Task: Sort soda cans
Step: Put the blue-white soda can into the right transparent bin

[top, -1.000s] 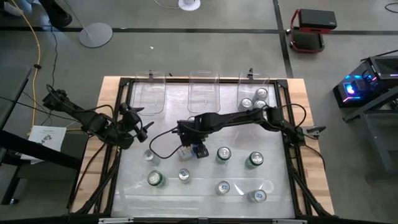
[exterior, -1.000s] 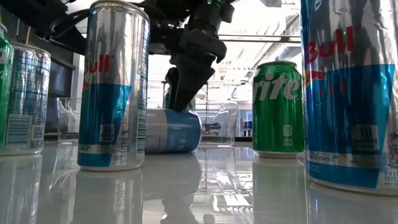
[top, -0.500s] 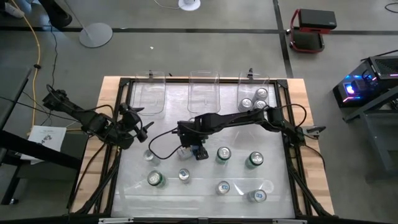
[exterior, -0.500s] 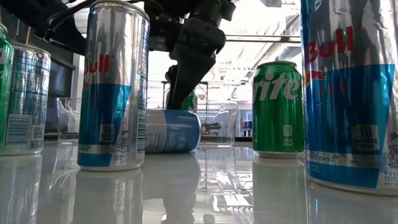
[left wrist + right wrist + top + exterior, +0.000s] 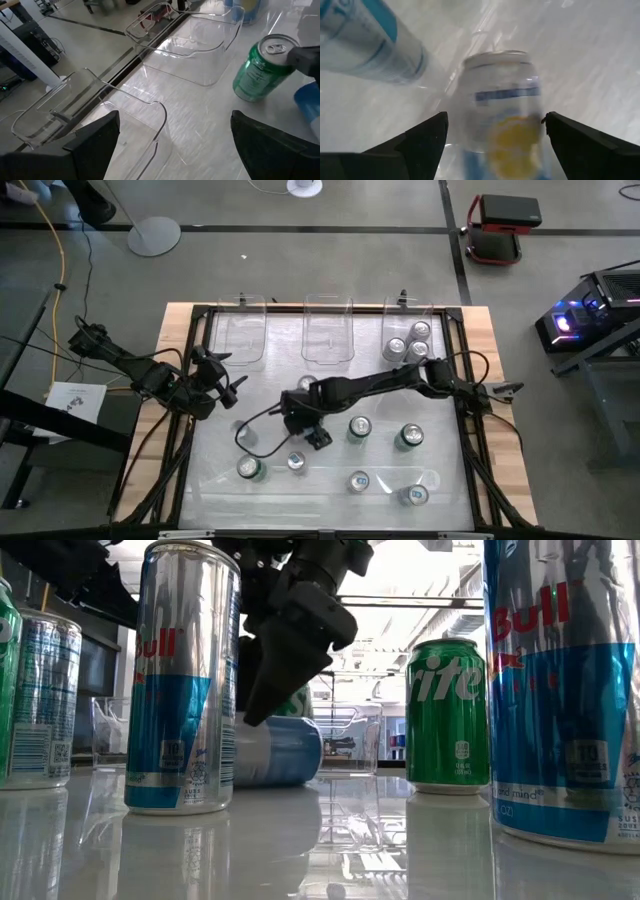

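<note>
High view shows the right arm stretched across the white table top (image 5: 330,490), its right gripper (image 5: 316,437) low over the middle of the surface, near a silver-topped can (image 5: 296,462) toward the front. From the right wrist view the two dark fingers (image 5: 420,145) stand wide apart with nothing between them, spread over a lying silver can with a blue band and a yellow patch (image 5: 506,105); a silver-and-blue can standing upright is just beside it. In the low view the same gripper hangs down behind a tall silver-and-blue can (image 5: 182,675), its tip close above the lying blue can (image 5: 278,750); whether it touches cannot be told. A green can (image 5: 447,715) stands upright farther right. The left gripper (image 5: 228,388) waits near the table's left edge; in the left wrist view its fingers (image 5: 92,137) are spread and empty, facing clear plastic bins (image 5: 190,47) and a green can (image 5: 260,67). Other soda cans stand scattered over the front half of the table, and three silver cans (image 5: 409,340) sit in the right-hand bin (image 5: 405,308) at the back.
</note>
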{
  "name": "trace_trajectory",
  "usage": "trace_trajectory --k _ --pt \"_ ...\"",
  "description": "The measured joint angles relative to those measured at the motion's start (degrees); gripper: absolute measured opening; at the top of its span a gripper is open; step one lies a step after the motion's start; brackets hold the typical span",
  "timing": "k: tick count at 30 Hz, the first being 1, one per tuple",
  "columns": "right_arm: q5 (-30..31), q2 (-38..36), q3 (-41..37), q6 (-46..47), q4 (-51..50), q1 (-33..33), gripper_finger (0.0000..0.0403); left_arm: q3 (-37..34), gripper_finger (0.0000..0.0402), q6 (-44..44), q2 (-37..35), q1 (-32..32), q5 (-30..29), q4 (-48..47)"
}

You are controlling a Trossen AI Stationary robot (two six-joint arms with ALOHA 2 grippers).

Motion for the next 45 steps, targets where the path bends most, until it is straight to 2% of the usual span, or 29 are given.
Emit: trace_trajectory --k 6,11,20,26,28,32,39,45 --pt "0.2 0.3 0.0 -3.3 0.1 -1.5 0.0326 0.0 0.0355 0.0 0.0 0.0 -0.2 0.1" --pt "-2.7 2.8 -0.4 -4.5 -1.2 -3.0 0.0326 0.0 0.0355 0.0 0.0 0.0 -0.2 0.1" --pt "-1.5 5.6 0.0 -6.6 -0.9 -4.0 0.0324 0.0 0.0355 -0.1 0.0 0.0 -0.4 0.5" --pt "-0.8 5.6 0.0 -7.9 -0.2 -3.8 0.0278 0.0 0.0355 -1.0 0.0 0.0 -0.3 0.7" --pt "0.7 5.2 -0.1 -7.8 -0.1 -3.5 0.0276 0.0 0.0355 -0.9 0.0 0.0 -0.4 1.1" --pt "7.0 3.2 -0.3 -6.2 -0.1 -2.4 0.0276 0.0 0.0355 2.4 0.0 -0.2 0.0 4.2" --pt "7.7 -5.8 -0.2 -0.2 0.6 -2.3 0.0276 0.0 0.0355 13.0 -0.3 -0.9 0.7 15.7" --pt "8.6 -11.6 -0.2 3.6 -3.0 -2.1 0.0276 0.0 0.0355 20.1 -0.2 -0.9 0.7 22.5"
